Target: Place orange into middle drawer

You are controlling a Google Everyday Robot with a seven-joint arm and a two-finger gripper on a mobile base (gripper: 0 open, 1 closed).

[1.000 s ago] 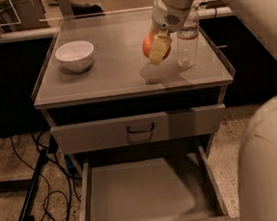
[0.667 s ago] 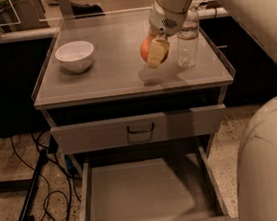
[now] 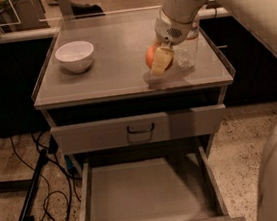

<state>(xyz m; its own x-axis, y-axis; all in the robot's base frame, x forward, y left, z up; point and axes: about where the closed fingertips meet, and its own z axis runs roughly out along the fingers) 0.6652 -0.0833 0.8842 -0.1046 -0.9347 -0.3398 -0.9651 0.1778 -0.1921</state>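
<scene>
My gripper hangs just above the right half of the cabinet top, shut on the orange. The round fruit shows to the left of a pale finger, and its shadow falls on the surface below. The middle drawer stands pulled out low at the front, a wide, shallow grey tray with nothing on its floor. It lies below and in front of the gripper.
A white bowl sits on the top at the left. A clear bottle stands right behind the gripper. A shut drawer front with a dark handle sits above the pulled-out drawer. Cables trail on the floor at the left.
The gripper has carried the orange a little toward the front edge of the cabinet top. The bowl and drawers have not moved.
</scene>
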